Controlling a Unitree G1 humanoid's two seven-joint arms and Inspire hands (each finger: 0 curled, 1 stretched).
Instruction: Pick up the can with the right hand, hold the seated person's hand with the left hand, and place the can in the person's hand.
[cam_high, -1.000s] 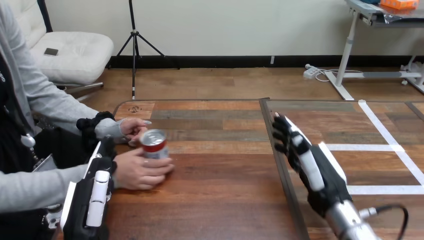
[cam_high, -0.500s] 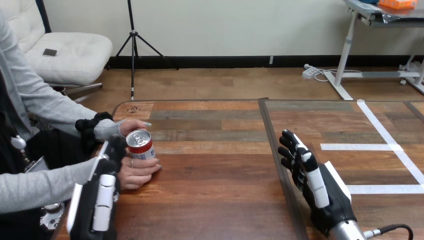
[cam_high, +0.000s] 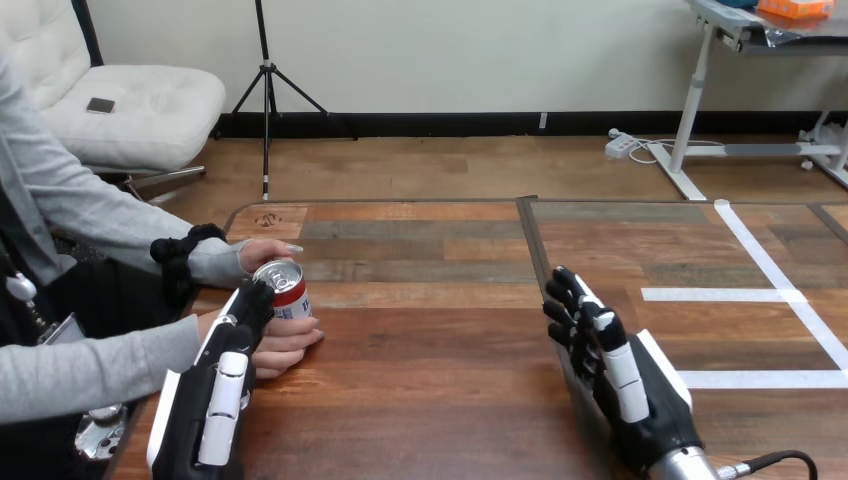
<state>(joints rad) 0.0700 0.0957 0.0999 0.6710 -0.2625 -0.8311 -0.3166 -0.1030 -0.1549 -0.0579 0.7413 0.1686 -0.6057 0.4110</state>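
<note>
We see red-and-silver metal can (cam_high: 281, 288) between person's hands (cam_high: 285, 340), left hand (cam_high: 225, 370) straight-fingered beside it, right hand (cam_high: 610, 370) spread, well apart

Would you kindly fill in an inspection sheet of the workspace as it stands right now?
Surface: wooden table, with white tape lines on its right part.
Job's things: can upright at the table's left; the person's nearer hand cups its base and the person's farther hand is just behind it.
Clutter: nothing seen.
Hands: left hand lies over the person's nearer wrist, its tip beside the can; right hand is open, holds nothing and is well apart from the can.
Cables: nothing seen among the job's things.
Surroundings: person seated at the table's left side.
</note>
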